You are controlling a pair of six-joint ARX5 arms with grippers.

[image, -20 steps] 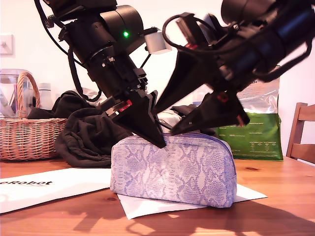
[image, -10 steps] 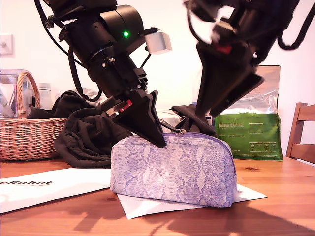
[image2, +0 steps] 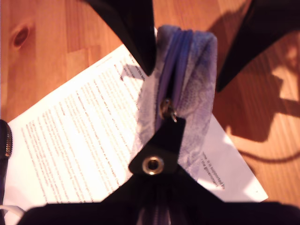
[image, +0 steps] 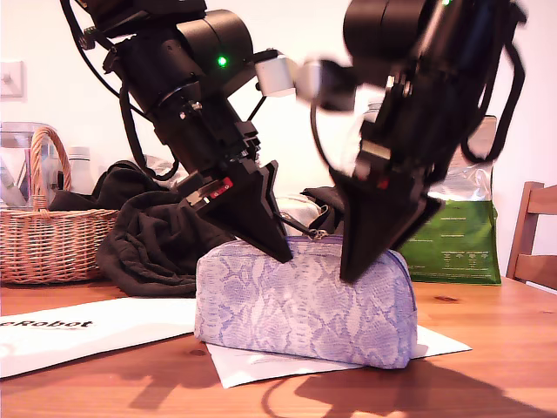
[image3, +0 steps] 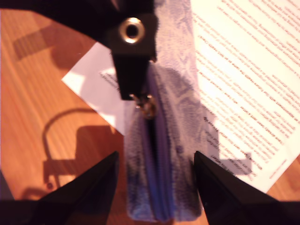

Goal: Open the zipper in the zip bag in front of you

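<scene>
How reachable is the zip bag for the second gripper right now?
Probably yes: my second gripper is open, with one finger on either side of the zip bag and nothing between them and its sides.

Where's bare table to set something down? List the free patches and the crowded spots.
Free: table wood at the exterior view's right, bordered by zip bag, green bag and chair. Crowded: my first tool and my second tool over the zip bag; basket and dark clothing behind it.
</scene>
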